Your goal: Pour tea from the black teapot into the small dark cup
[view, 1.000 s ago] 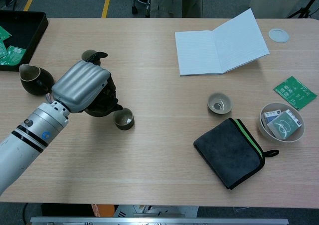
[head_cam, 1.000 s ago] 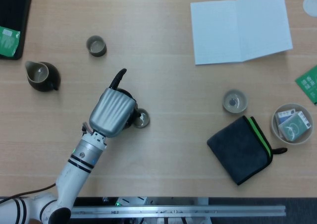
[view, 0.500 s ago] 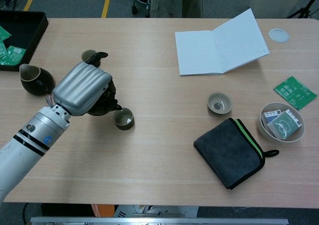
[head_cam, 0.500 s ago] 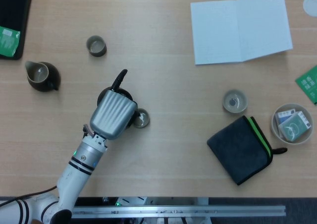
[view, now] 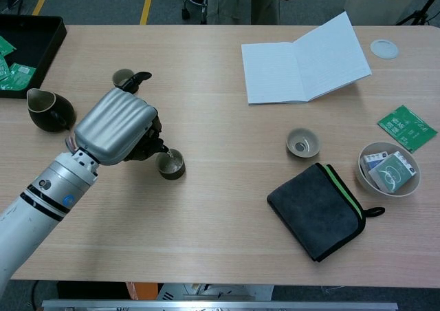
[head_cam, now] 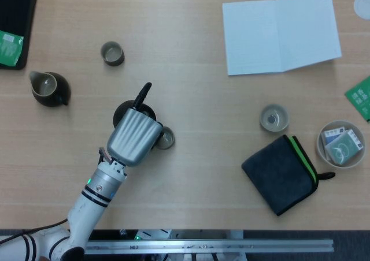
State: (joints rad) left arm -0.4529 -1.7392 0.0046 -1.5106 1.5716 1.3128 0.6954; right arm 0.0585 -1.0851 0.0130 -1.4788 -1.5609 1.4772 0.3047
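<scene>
My left hand (head_cam: 133, 137) grips the black teapot (head_cam: 125, 108) from above and hides most of it. The teapot's long handle (head_cam: 141, 96) sticks out past the hand, away from me. In the chest view the left hand (view: 117, 125) tilts the teapot (view: 148, 148) so its spout hangs right over the rim of the small dark cup (view: 170, 164). That cup (head_cam: 166, 138) stands upright on the table, just right of the hand. A thin stream of tea is flowing into the cup. My right hand shows in neither view.
A dark pitcher (head_cam: 49, 89) and a second small cup (head_cam: 112, 53) stand at the left. A pale cup (head_cam: 273, 117), a folded dark cloth (head_cam: 281, 174), a bowl of packets (head_cam: 342, 144) and an open notebook (head_cam: 280, 30) lie on the right. A black tray (head_cam: 14, 18) sits far left.
My left hand has tipped the teapot further, bringing its spout down over the small dark cup. The cup has stayed in place.
</scene>
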